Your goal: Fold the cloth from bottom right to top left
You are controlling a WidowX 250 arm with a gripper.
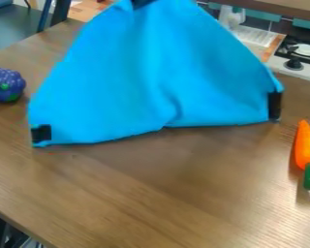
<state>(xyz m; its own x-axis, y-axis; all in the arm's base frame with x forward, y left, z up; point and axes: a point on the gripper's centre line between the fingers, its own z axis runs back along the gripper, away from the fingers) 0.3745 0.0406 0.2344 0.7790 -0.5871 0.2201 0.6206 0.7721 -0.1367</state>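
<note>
Evidently the fold was at its lifted stage: the blue cloth (151, 72) rose in a tall peak to the top edge of the view, above the wooden surface (151, 193), with a dark patch (143, 2) at its apex. Whether the pincer was open, closed or gripping the fabric could not be told, though the raised peak suggested a grip on it. Below, the cloth spread into two lower corners, a black patch (41, 133) at the left and another black patch (274, 105) at the right; a crease ran down the middle to a slight notch in the hem. Whether that hem touched the surface was unclear.

The likeliest trouble was drag: with so much of the cloth raised, a further pull could have carried the whole piece along instead of folding it. A release too high might have let it crumple at the crease, and a path straight back rather than toward the top left would have left the corners mismatched. Swinging left, the low corner could have nudged the purple toy grapes (6, 85) just beside it; the orange toy carrot (305, 147), near the right corner, risked a brush if the cloth sagged that way.
</note>
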